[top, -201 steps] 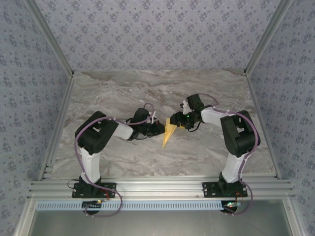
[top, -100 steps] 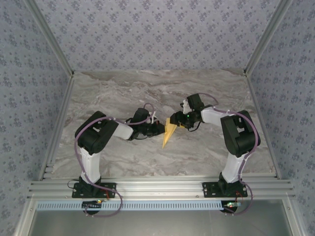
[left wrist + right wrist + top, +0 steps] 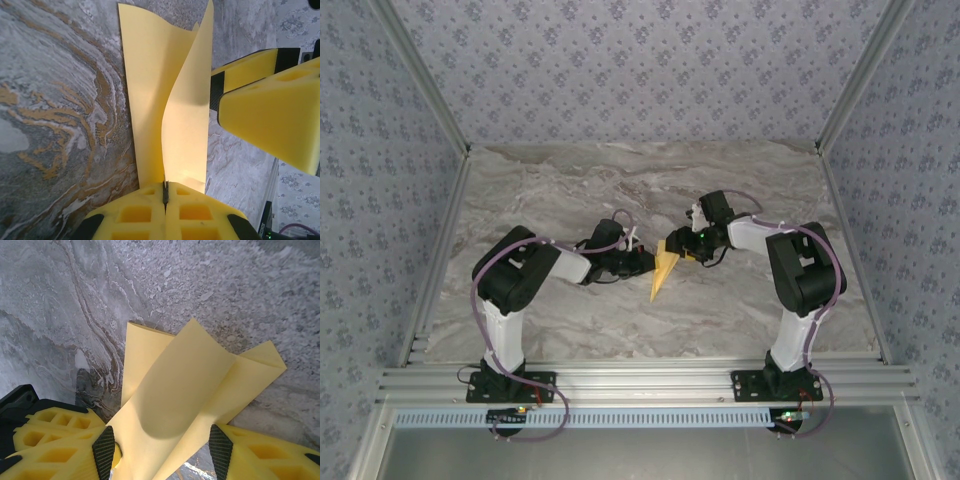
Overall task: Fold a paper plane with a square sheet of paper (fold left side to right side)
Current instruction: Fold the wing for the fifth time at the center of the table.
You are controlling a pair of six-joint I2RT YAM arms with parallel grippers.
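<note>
Comparing the overhead view with a second ago, what has shifted? — Ana

Almost nothing. The paper plane [image 3: 663, 268] lies where it did, near the middle of the table [image 3: 570, 190], its tip toward 7 o'clock. The right arm's elbow has stayed where it was, and both wrists look unmoved. — Ben

And the grips? — Ana

The left gripper [image 3: 647, 262] comes in from 9 o'clock. Its wrist view shows the fingers [image 3: 215, 212] pressed together, with the paper's near edge pinched in the seam. The right gripper [image 3: 674, 249] sits at 2 o'clock of the paper. From its own camera the pads [image 3: 103, 452] stand wide apart, and a raised, curling flap passes between them. Spread, then, not clamping. — Ben

So the fold is unfinished? — Ana

I'd judge so. One layer lies flat on the table while the other stands up off it, uncreased. The stillness suggests a pause mid-fold. The left seems to be anchoring the sheet while the right lines up to carry that flap over toward 3 o'clock and press it down. — Ben
</note>
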